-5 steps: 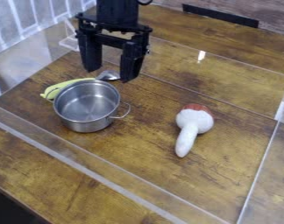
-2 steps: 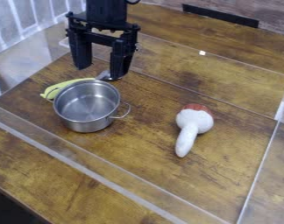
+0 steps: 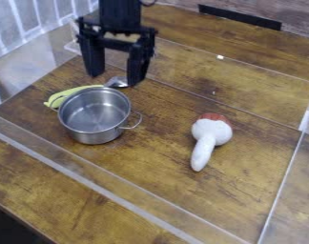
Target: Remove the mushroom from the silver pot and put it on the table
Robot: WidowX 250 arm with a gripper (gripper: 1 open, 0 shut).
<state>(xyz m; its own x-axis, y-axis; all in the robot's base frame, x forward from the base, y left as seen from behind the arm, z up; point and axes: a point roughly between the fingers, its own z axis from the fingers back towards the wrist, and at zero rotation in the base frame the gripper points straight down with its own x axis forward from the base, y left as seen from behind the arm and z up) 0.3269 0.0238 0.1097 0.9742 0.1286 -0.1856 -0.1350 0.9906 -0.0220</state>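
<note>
Already out of the silver pot (image 3: 94, 113), the mushroom (image 3: 207, 140) lies flat on the dark wood-plank worktop (image 3: 246, 71), well to the pot's right, its reddish-brown cap pointing away from the camera and its thick white stem pointing toward it. Above and just behind the pot hangs the black gripper (image 3: 116, 59), its two fingers spread wide and holding nothing. A yellow-green curved thing (image 3: 67, 94) lies against the pot's far left side, and a clear acrylic rim (image 3: 144, 217) borders the work area.
</note>
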